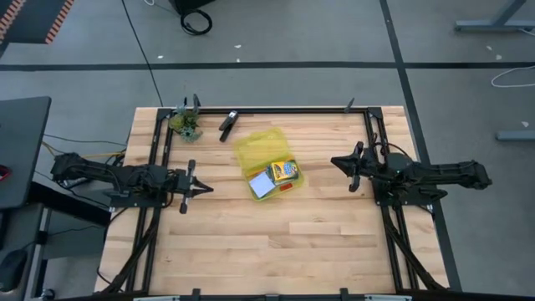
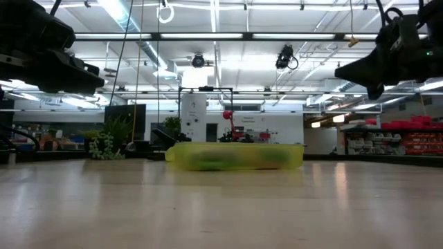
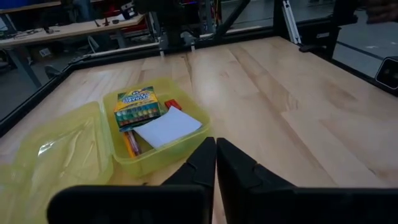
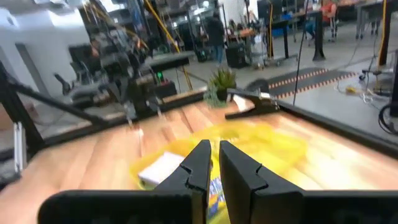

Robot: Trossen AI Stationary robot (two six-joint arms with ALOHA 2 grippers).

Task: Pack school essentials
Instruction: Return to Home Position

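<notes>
You see the left gripper [image 1: 207, 188] left of the open yellow box [image 1: 251, 149], fingers pressed together and empty, the crayon box [image 1: 285, 171] and pale notepad [image 1: 262, 186] inside it, and the right gripper [image 1: 336, 162] right of it, likewise closed on nothing.

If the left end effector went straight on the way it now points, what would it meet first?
Most likely the open yellow supply box, at its corner near the notepad. The left end effector hangs above the table, so it might pass over it.
</notes>
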